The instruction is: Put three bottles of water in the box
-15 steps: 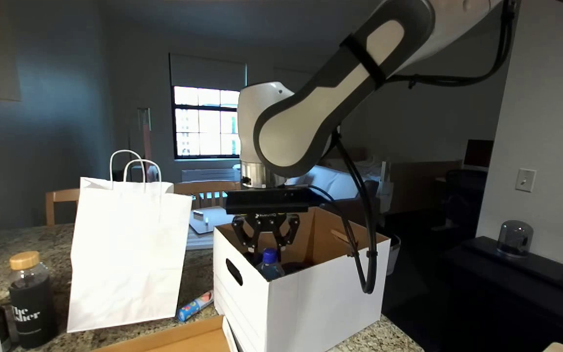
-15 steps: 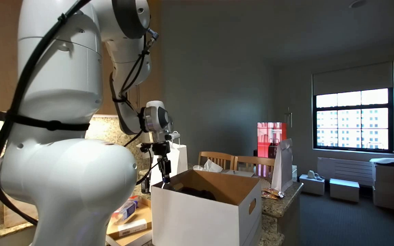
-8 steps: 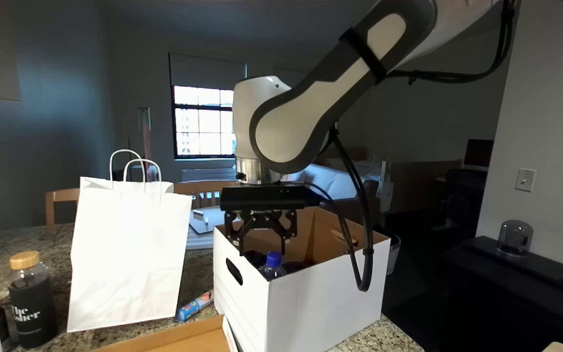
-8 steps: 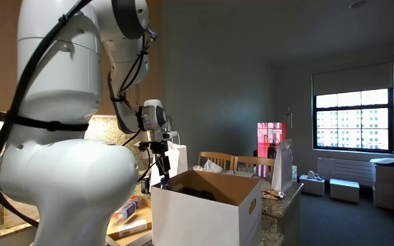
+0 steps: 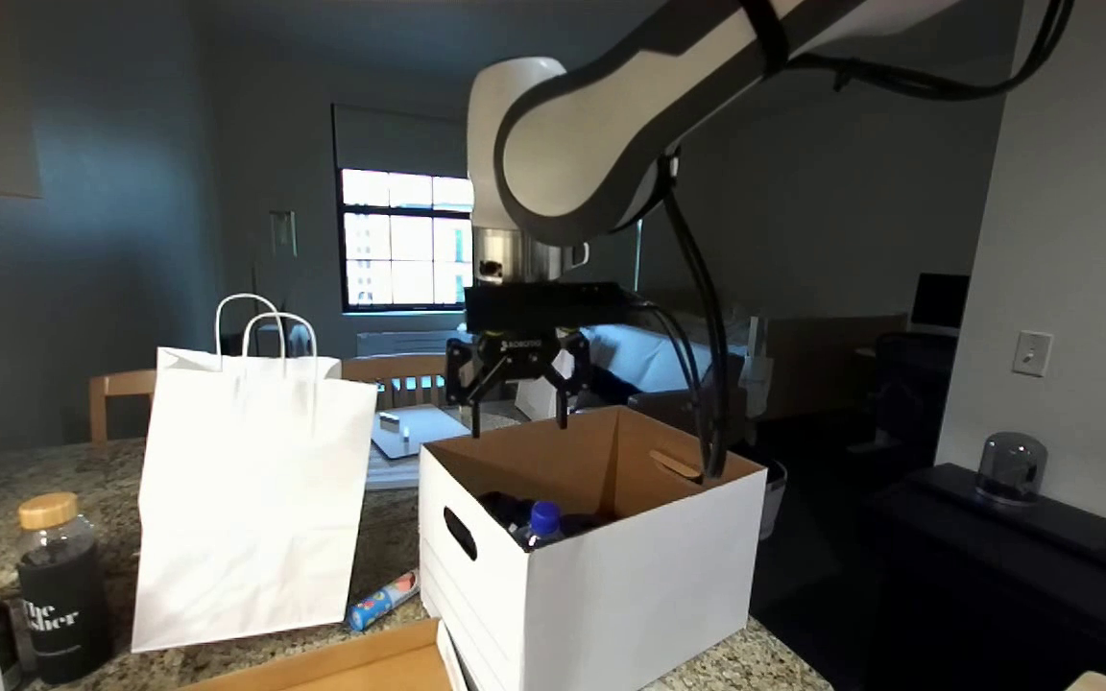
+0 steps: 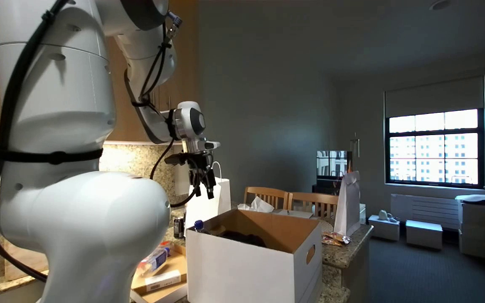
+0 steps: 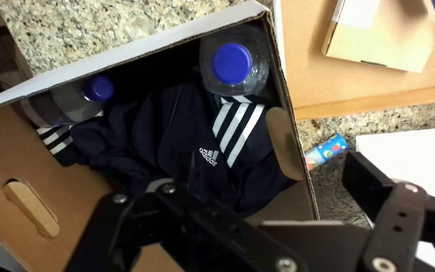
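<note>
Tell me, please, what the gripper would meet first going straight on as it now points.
Probably the top edge of the box above one hand-hole: in the wrist view it runs beneath the open gripper. Depth is unclear; the dark clothing inside could come first.

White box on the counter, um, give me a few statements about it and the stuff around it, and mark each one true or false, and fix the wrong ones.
1. Dark clothing lies in the box. True.
2. The clothing's stripes are red. False: they are white.
3. The box holds only one bottle. False: the wrist view shows two, an upright bottle in a corner and a tilted bottle farther along the same wall.
4. The claw is open and holds nothing. True.
5. Every blue cap is in the box. False: another blue-capped bottle is in the cardboard tray.
6. A blue patterned tube lies on the counter outside the box. True.
</note>
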Robot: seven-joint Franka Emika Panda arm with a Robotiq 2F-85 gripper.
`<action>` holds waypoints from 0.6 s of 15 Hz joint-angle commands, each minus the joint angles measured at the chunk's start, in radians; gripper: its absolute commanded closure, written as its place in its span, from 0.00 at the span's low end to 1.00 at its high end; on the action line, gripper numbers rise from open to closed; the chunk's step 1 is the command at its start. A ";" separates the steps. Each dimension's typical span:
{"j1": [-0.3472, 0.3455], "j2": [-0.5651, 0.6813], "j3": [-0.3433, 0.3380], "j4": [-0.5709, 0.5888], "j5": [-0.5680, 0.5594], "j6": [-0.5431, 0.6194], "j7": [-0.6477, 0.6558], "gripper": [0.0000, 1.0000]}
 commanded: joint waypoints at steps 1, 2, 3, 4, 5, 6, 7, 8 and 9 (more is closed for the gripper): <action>0.012 -0.066 0.003 0.003 0.052 -0.092 -0.170 0.00; 0.017 -0.072 0.009 0.009 0.059 -0.117 -0.200 0.00; 0.022 -0.076 0.017 0.014 0.067 -0.135 -0.227 0.00; 0.027 -0.079 0.027 0.018 0.065 -0.143 -0.250 0.00; 0.034 -0.072 0.037 0.027 0.064 -0.150 -0.266 0.00; 0.045 -0.059 0.047 0.043 0.085 -0.168 -0.293 0.00; 0.054 -0.048 0.059 0.052 0.084 -0.173 -0.310 0.00; 0.067 -0.028 0.071 0.072 0.104 -0.198 -0.343 0.00; 0.076 -0.013 0.084 0.085 0.104 -0.212 -0.361 0.00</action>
